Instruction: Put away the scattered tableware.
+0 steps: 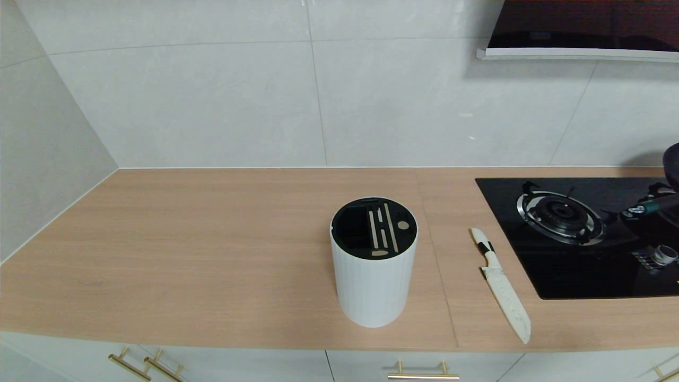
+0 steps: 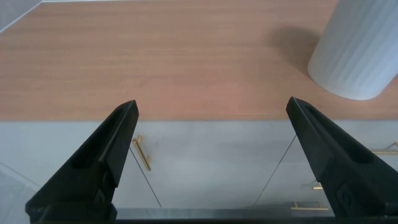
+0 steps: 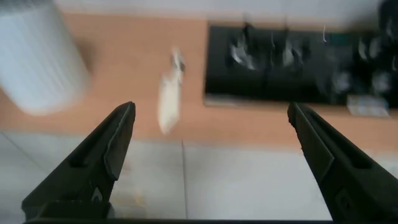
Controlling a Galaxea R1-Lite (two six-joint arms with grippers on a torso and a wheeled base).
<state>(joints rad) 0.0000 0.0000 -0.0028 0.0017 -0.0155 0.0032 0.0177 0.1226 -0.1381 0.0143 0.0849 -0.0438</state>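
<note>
**Head view: knife flat on the table, both end effectors spread wide**

The knife [image 1: 501,284] lies flat on the table [image 1: 212,254]. Its white handle, with a black band, points toward the wall [image 1: 212,106], and its pale blade runs toward the front edge, where the tip stops just short. It sits between the holder [image 1: 374,276] and the hob [image 1: 578,276], closer to the hob and touching neither.

The holder is a white ribbed cylinder standing upright to the knife's left. Its black top has narrow slots and one larger opening. On the hob, a burner [image 1: 561,215] sits to the right of the knife's handle end, and a knob [image 1: 664,255] is near the right edge. A hood [image 1: 583,32] hangs on the wall above.

My left end effector [image 2: 211,106] is wide open and grips nothing. It sits out in front of the table's front edge, above the cupboard doors and a brass handle [image 2: 142,154], with the holder [image 2: 354,53] beyond it to one side.

My right end effector [image 3: 211,107] is spread just as wide and grips nothing either. It is also in front of the table edge. Beyond its fingers I see the knife [image 3: 169,93] as a blurred pale shape, with the holder [image 3: 40,56] on one side of it and the hob [image 3: 292,62] on the other.
</note>
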